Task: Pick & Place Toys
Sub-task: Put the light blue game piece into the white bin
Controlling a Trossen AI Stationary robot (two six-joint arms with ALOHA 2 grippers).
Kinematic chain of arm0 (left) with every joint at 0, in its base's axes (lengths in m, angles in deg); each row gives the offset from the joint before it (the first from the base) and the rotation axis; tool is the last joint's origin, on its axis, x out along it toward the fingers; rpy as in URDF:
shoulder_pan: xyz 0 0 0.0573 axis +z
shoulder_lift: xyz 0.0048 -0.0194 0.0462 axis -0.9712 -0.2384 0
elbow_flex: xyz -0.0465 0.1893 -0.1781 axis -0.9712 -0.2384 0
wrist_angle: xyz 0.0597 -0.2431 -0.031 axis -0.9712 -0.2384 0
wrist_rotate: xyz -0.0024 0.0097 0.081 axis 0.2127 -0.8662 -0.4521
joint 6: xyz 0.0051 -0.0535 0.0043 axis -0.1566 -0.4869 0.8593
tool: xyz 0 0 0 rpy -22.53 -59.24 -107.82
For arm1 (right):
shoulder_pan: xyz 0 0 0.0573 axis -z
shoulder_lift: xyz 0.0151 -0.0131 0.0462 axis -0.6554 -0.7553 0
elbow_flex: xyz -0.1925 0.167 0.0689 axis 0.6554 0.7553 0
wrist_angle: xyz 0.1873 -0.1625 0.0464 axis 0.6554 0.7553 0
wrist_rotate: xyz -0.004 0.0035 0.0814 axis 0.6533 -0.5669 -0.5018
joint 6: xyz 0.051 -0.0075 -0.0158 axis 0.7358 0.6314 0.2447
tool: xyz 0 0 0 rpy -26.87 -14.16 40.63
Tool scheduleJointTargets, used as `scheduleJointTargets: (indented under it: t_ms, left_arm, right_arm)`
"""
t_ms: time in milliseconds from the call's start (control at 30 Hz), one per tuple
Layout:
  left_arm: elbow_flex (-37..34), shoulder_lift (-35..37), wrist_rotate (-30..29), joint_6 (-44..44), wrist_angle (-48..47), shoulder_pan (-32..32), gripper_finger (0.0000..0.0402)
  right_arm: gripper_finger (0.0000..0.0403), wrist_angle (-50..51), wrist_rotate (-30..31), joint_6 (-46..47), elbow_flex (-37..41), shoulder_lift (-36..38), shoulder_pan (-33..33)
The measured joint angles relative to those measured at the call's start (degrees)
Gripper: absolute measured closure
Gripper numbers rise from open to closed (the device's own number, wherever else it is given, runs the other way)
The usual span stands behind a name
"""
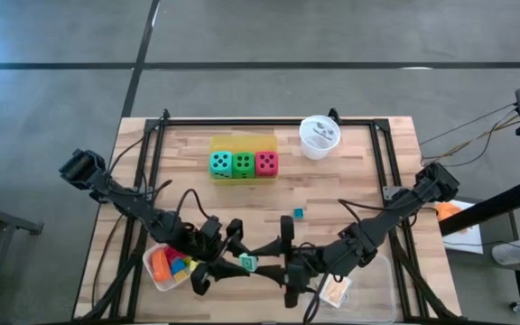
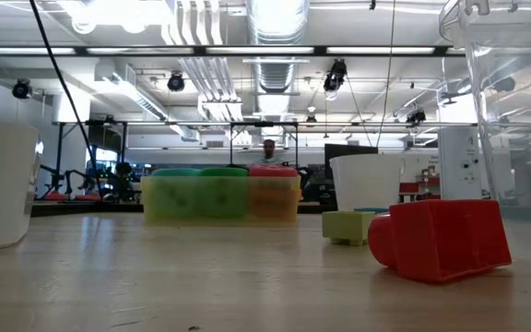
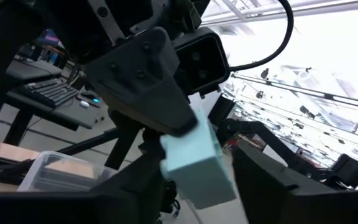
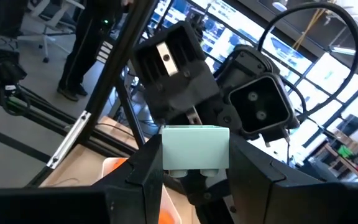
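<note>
Low in the middle of the high view, over the table [image 1: 350, 194], the two arms meet. The right gripper [image 1: 262, 264] is clamped on a pale green block [image 1: 248, 263]. The left gripper [image 1: 239, 260] is at the same block; I cannot tell whether it has hold.

If the right lets go early, the block would likely drop outside the tray [image 1: 156, 271].

The high and wrist views show the block [image 4: 195, 148] pinched; the low view misses both arms and shows a red block [image 2: 441, 238] at lower right.
</note>
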Motion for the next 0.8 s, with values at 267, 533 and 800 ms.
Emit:
scheduleJointTargets:
  t_ms: [267, 533, 800]
  left_arm:
    - [-0.07, -0.04, 0.21, -0.7, 0.07, 0.07, 0.0292]
    - [-0.07, -0.04, 0.98, -1.92, -0.5, 0.11, 0.0296]
    - [-0.04, 0.07, 1.29, -0.5, -0.5, 0.11, 0.0322]
  right_arm:
    - [0.0272, 0.27, -2.37, -1.22, 0.0, 0.0, 0.02]
    - [0.0247, 0.42, -2.42, -0.04, 0.13, 0.0, 0.02]
    - [0.0136, 1.31, -2.21, 3.22, 0.24, -0.09, 0.04]
